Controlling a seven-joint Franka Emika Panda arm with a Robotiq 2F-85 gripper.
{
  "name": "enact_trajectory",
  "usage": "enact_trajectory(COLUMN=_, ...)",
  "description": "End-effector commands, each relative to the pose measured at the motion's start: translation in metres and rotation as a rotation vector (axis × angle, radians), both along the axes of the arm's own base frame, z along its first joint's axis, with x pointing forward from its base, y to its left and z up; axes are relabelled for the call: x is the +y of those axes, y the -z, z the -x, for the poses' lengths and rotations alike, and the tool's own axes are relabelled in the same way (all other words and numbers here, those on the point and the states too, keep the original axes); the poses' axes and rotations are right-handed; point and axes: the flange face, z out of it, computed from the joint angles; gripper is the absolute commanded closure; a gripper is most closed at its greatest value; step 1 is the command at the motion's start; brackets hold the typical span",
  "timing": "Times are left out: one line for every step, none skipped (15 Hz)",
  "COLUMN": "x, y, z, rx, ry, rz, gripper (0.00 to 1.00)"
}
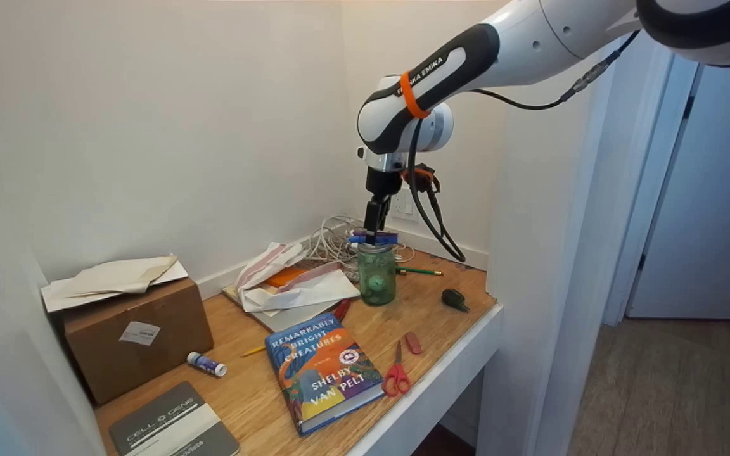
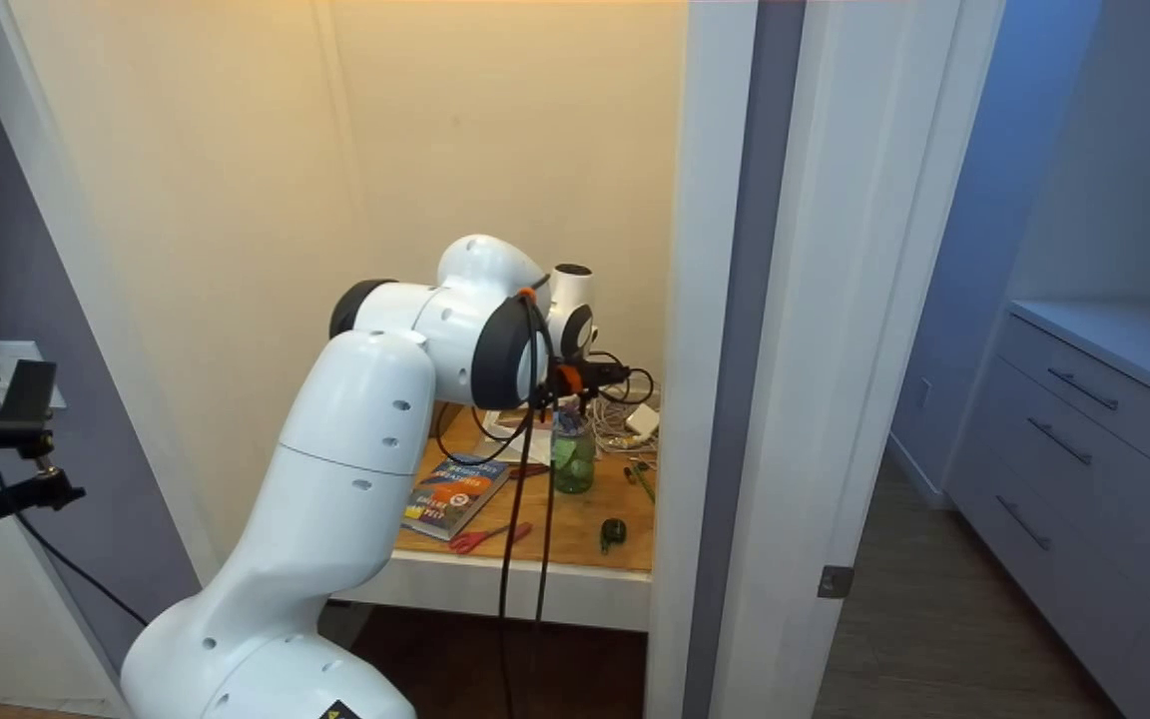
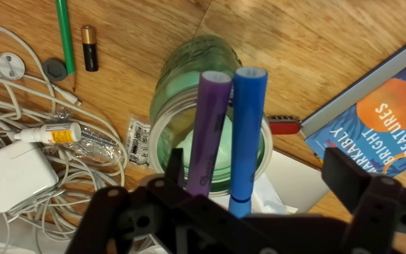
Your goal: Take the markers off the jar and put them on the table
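Purple marker (image 3: 210,130) and blue marker (image 3: 248,134) are laid across the mouth of the jar (image 3: 194,56), close at one end and splayed at the other; neither is put on the surface (image 1: 425,310) yet. Hand (image 3: 256,162) is spread, fingers (image 3: 344,176) on either side of the pair in the wrist view, nothing clamped; contact with the purple one cannot be told. Purple lies nearer its finger, so if closing is off-centre it could be shoved into blue and either rolled off the rim or dropped into the jar. The jar could be tipped if its rim is caught by a fingertip. A fallen marker could be lost among the cords (image 1: 333,247). Readable: likely "Sharpie" on the purple barrel; "Remarkably Bright Creatures" and "Shelby Van Pelt" on the book (image 1: 327,373); "CELL GENE" on the booklet (image 1: 173,424); "EMIKA" on the arm (image 1: 517,44), letters before it partly covered by an orange band (image 1: 413,96). Box label (image 1: 140,333), bottle (image 3: 48,133) print: too small.
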Motion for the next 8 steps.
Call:
enact_trajectory(x=-0.0012, y=0.0012, z=-0.0080, rx=-0.015, ry=0.012, rz=0.006, gripper=0.00)
enact_trajectory(x=-0.0017, y=0.0015, z=-0.0080, rx=-0.014, ry=0.012, rz=0.006, gripper=0.00)
enact_trajectory(x=-0.0022, y=0.0021, z=-0.0080, rx=-0.013, ry=0.012, rz=0.007, gripper=0.00)
enact_trajectory(x=-0.0025, y=0.0028, z=-0.0079, rx=-0.011, ry=0.013, rz=0.007, gripper=0.00)
enact_trajectory(x=-0.0027, y=0.0036, z=-0.0078, rx=-0.009, ry=0.012, rz=0.007, gripper=0.00)
enact_trajectory(x=-0.0028, y=0.0047, z=-0.0077, rx=-0.007, ry=0.013, rz=0.007, gripper=0.03)
enact_trajectory(x=-0.0028, y=0.0055, z=-0.0077, rx=-0.006, ry=0.013, rz=0.007, gripper=0.05)
enact_trajectory(x=-0.0028, y=0.0067, z=-0.0074, rx=-0.004, ry=0.013, rz=0.007, gripper=0.05)
